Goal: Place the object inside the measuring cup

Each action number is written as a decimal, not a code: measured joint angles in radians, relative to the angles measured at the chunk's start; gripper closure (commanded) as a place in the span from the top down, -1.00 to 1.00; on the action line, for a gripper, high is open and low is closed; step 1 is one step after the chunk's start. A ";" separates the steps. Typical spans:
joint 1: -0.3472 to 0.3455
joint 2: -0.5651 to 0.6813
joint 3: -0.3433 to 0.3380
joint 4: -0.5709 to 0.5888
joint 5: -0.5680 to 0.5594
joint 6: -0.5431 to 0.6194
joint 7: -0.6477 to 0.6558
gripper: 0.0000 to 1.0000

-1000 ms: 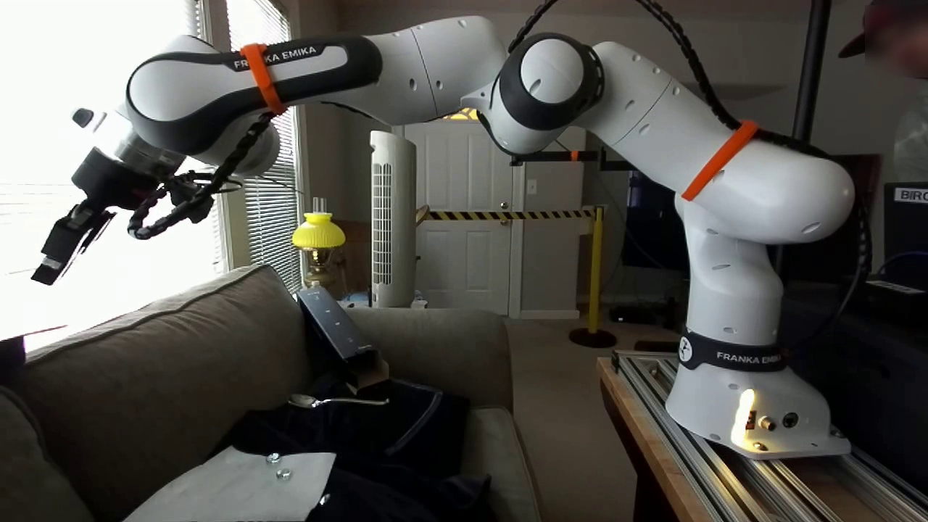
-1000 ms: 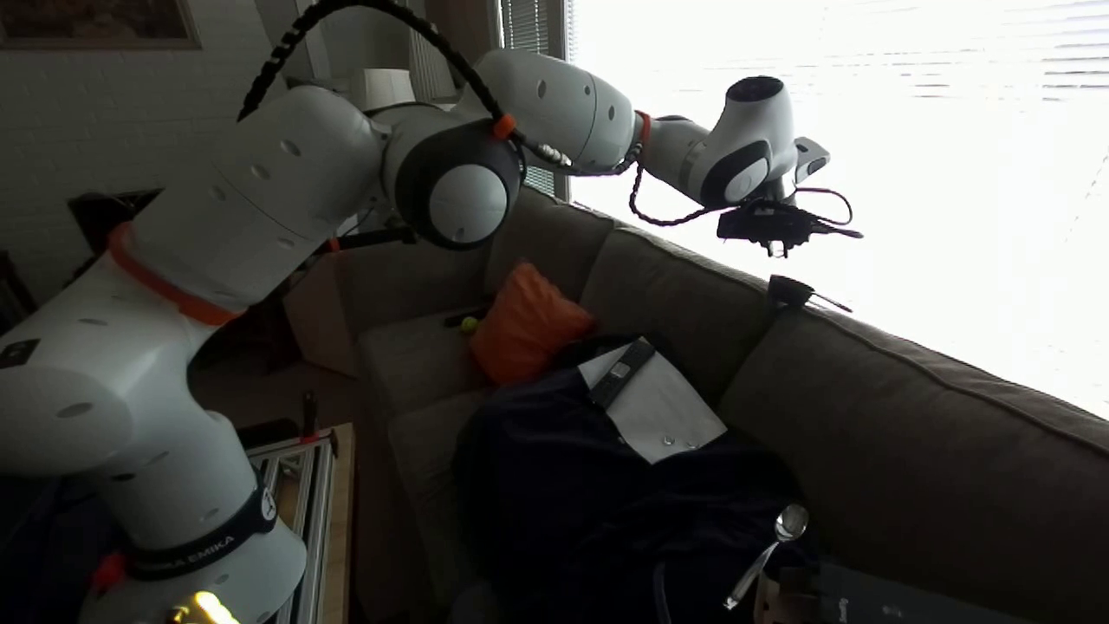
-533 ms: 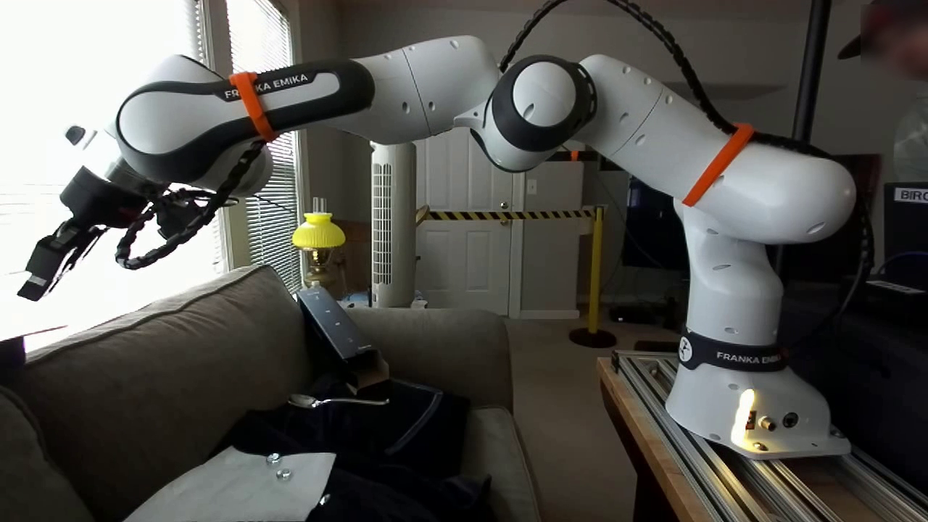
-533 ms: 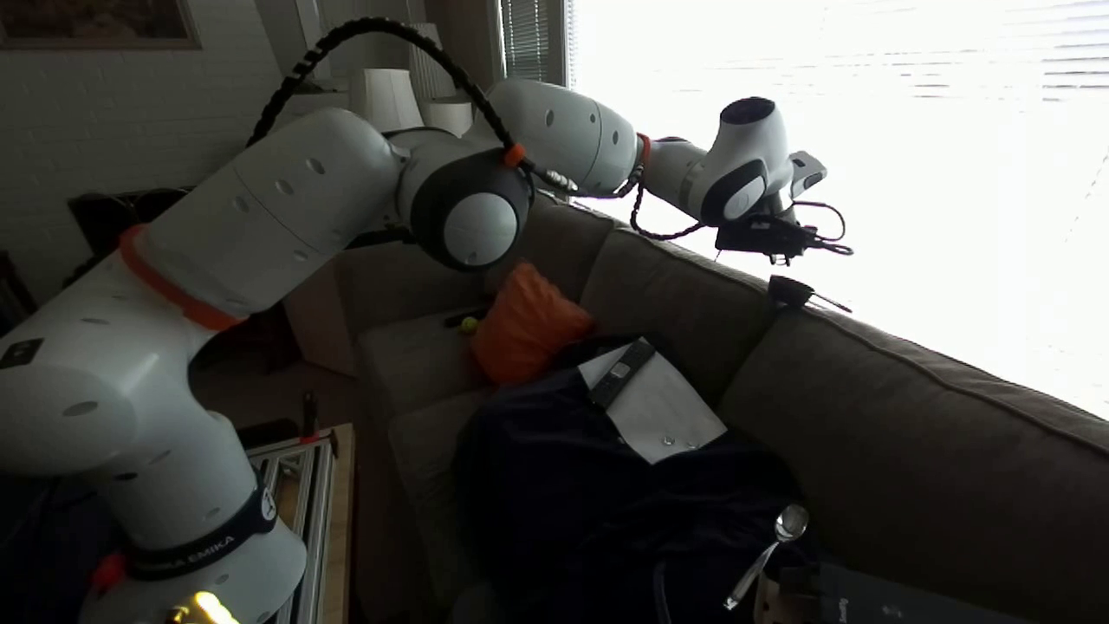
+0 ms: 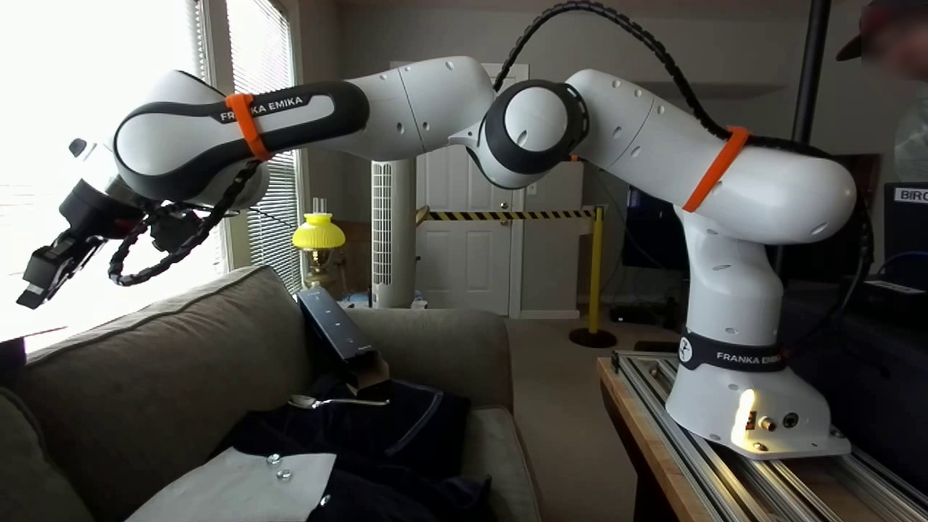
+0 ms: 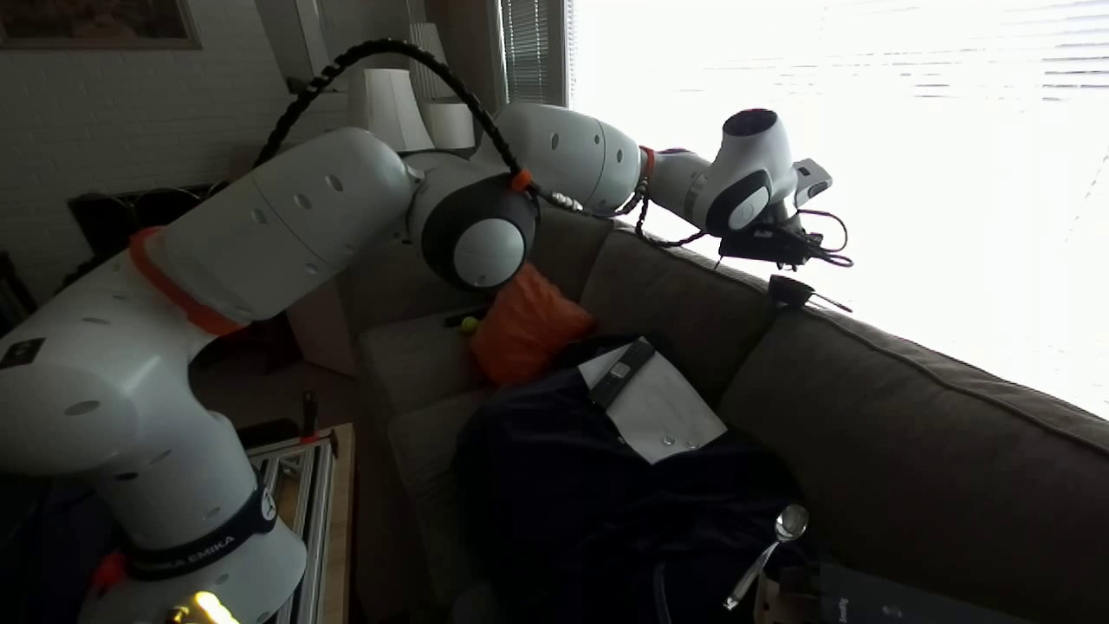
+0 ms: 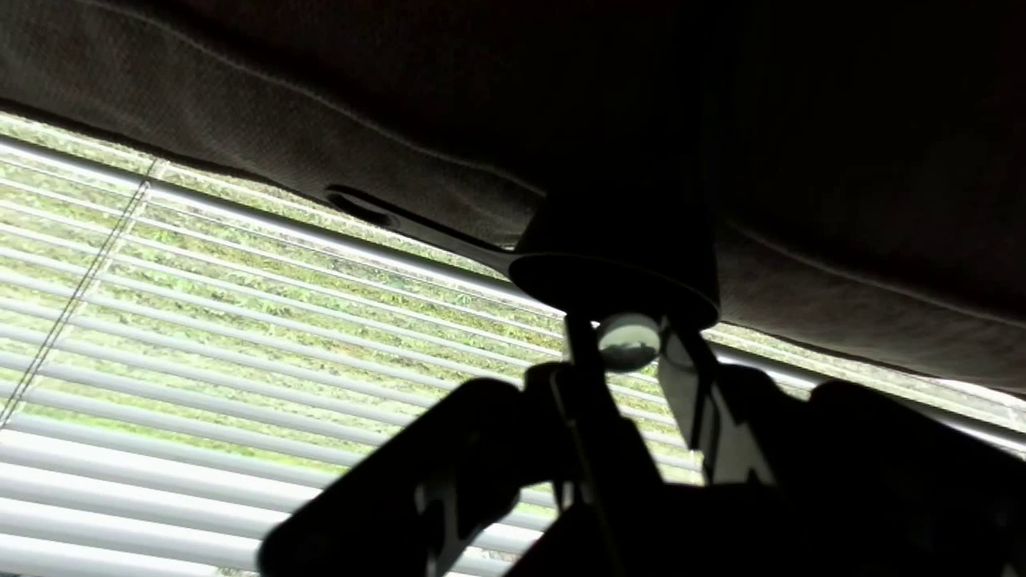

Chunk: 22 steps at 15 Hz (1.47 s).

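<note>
The Franka arm (image 5: pixel 761 188) is showing white with black trim, and its straps (image 5: pixel 716 169) are showing orange. The gripper (image 7: pixel 629 343) is looking black, and so is the measuring cup (image 7: pixel 621 248); the glass bead (image 7: pixel 629 349) is shining pale and clear. White blinds (image 7: pixel 144 473) are striping the green grass (image 7: pixel 232 272). The sofa (image 5: pixel 181 362) is showing greyish brown, the pillow (image 6: pixel 528 329) orange, the cloth (image 6: pixel 589 485) dark navy, the sheet (image 6: pixel 663 399) off-white, the spoon (image 6: pixel 771 552) silver, the remote control (image 6: pixel 621 373) black with a grey patch. The oil-lamp shade (image 5: pixel 319 232) is showing bright yellow, and the barrier tape (image 5: pixel 544 214) is running in diagonal black and yellow stripes. The small ball (image 6: pixel 469 324) is standing out yellow-green.
</note>
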 measured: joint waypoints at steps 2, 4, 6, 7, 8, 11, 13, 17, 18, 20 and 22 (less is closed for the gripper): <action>0.004 0.017 -0.001 0.021 -0.002 0.000 0.010 -0.88; 0.009 0.033 -0.004 0.042 -0.002 0.002 0.015 -0.88; 0.015 0.047 -0.009 0.061 -0.002 0.004 0.018 -0.88; 0.018 0.054 -0.011 0.071 -0.002 0.005 0.021 -0.88; 0.021 0.061 -0.014 0.081 -0.002 0.006 0.024 -0.88; 0.029 0.081 -0.021 0.106 -0.002 0.011 0.035 -0.88; 0.034 0.095 -0.026 0.120 -0.002 0.017 0.037 -0.88; 0.042 0.118 -0.040 0.146 -0.002 0.037 0.044 -0.88; 0.045 0.121 -0.045 0.149 -0.002 0.044 0.048 -0.88; 0.051 0.130 -0.054 0.161 -0.002 0.058 0.055 -0.88; 0.055 0.138 -0.060 0.171 -0.002 0.066 0.060 -0.88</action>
